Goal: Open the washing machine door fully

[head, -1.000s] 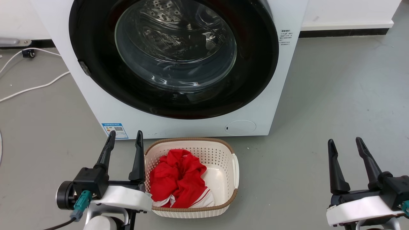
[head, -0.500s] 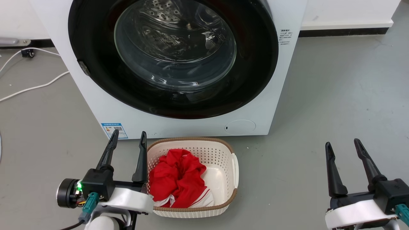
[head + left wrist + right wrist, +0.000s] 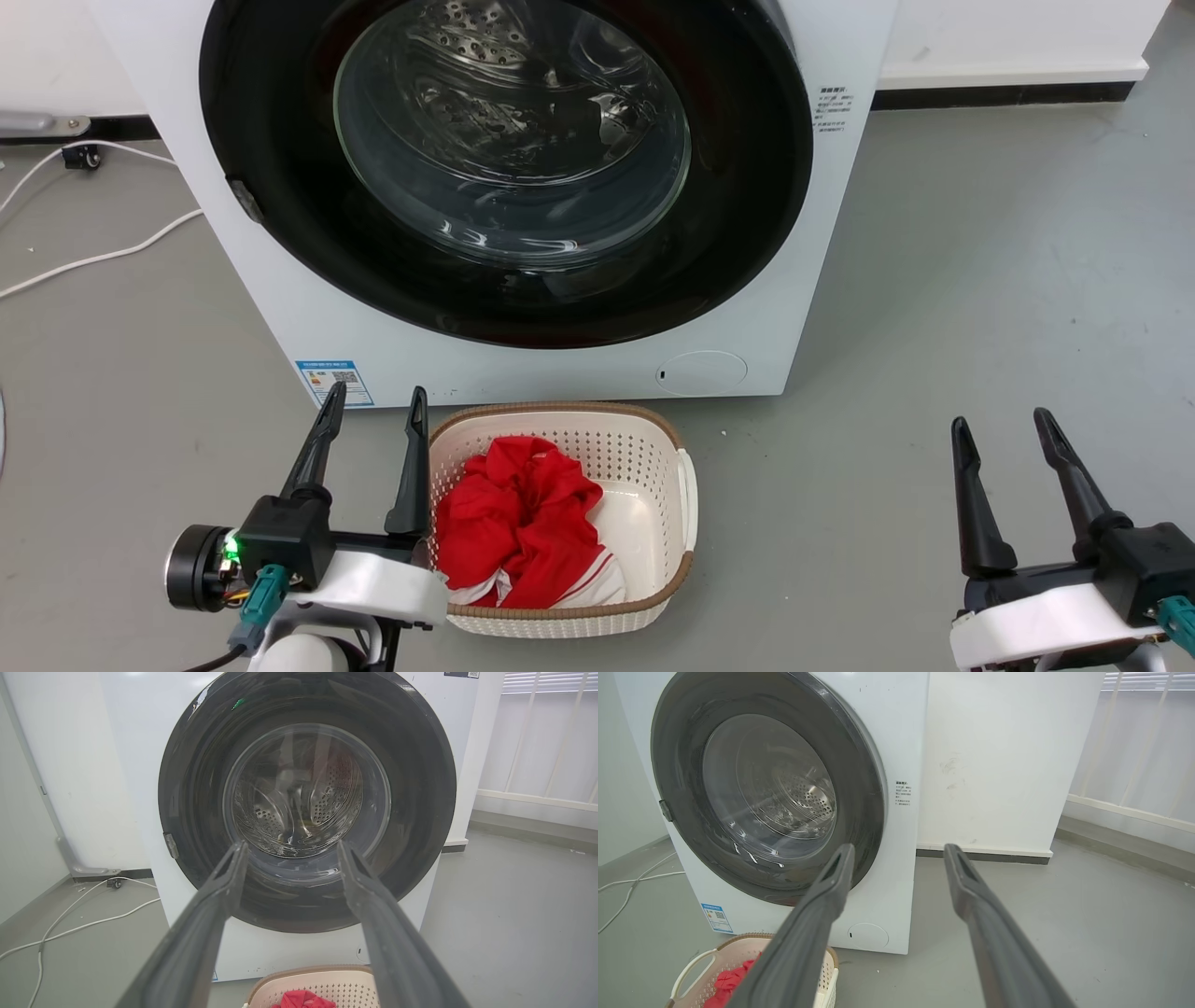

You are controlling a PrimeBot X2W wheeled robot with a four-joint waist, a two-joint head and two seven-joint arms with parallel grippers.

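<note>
Not much going on here, tbh. The left tool (image 3: pixel 378 392), the one with two long dark fingers, is sitting a touch further right in the head view than a second ago. That means its inner finger is lining up closer to the brown-rimmed white perforated plastic basket (image 3: pixel 560 408). Its wrist is also showing a small green light (image 3: pixel 232 546) that wasn't lit before, and the teal plug (image 3: pixel 261 594) under it is hanging a bit lower and further right. The right tool (image 3: pixel 999 420) is sitting slightly lower and a hair left. Over the last half second both are barely shifting.
</note>
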